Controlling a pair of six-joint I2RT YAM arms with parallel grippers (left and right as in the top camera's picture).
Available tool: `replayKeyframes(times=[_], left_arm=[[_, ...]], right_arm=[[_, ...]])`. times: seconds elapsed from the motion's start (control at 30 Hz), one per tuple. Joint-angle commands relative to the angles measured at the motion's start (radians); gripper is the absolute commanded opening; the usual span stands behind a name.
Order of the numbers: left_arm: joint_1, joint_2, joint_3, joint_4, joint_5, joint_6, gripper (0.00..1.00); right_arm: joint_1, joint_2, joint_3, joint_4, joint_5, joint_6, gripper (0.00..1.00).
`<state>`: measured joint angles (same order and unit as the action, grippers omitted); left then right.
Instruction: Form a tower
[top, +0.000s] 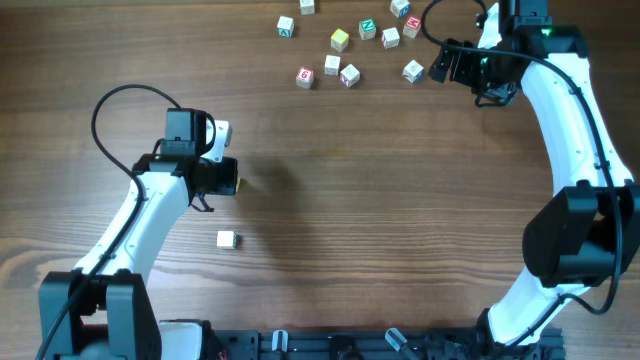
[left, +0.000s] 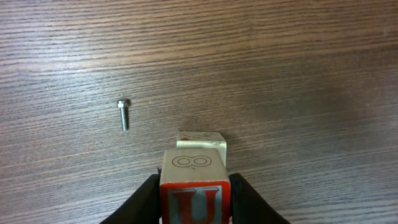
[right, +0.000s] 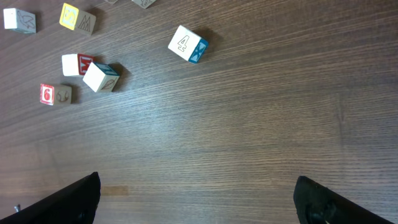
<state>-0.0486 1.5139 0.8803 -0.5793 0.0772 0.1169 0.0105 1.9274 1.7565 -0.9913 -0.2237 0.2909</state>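
In the left wrist view the tower is a cube with a red U (left: 194, 186) resting on a pale cube (left: 202, 140), of which only the far edge shows. My left gripper (left: 194, 199) has a black finger close against each side of the U cube; whether they still press it does not show. In the overhead view the left gripper (top: 226, 178) hangs left of the table's middle, hiding most of the stack. My right gripper (right: 196, 186) stands wide open over bare wood, and in the overhead view the right gripper (top: 443, 64) is at the back right.
Several loose letter cubes (top: 348, 75) lie scattered at the back, just left of the right gripper. The nearest, a 4 cube (right: 187, 43), is ahead of its fingers. One single cube (top: 227, 239) lies in front of the left gripper. A small screw (left: 124, 114) lies on the wood.
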Motion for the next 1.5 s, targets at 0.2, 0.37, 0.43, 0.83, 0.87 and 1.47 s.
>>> replayKeyframes(times=[0.2, 0.37, 0.43, 0.83, 0.87, 1.47], left_arm=[[0.001, 0.008, 0.010, 0.001, 0.029, 0.037, 0.34], [0.001, 0.008, 0.010, -0.003, 0.031, 0.037, 0.34], [0.001, 0.008, 0.010, -0.004, 0.032, 0.037, 0.33], [0.001, 0.005, 0.008, -0.005, 0.045, 0.036, 1.00], [0.001, -0.004, 0.013, -0.019, 0.045, 0.035, 1.00], [0.000, -0.135, -0.188, -0.194, 0.063, -0.230, 1.00]], right_arm=[[0.005, 0.014, 0.002, 0.002, 0.007, 0.000, 1.00], [0.005, 0.014, 0.002, 0.002, 0.007, 0.000, 1.00], [0.005, 0.014, 0.002, 0.002, 0.007, 0.000, 1.00], [0.005, 0.014, 0.002, 0.002, 0.007, 0.000, 1.00], [0.005, 0.014, 0.002, 0.002, 0.007, 0.000, 1.00], [0.005, 0.014, 0.002, -0.001, 0.007, 0.001, 1.00]])
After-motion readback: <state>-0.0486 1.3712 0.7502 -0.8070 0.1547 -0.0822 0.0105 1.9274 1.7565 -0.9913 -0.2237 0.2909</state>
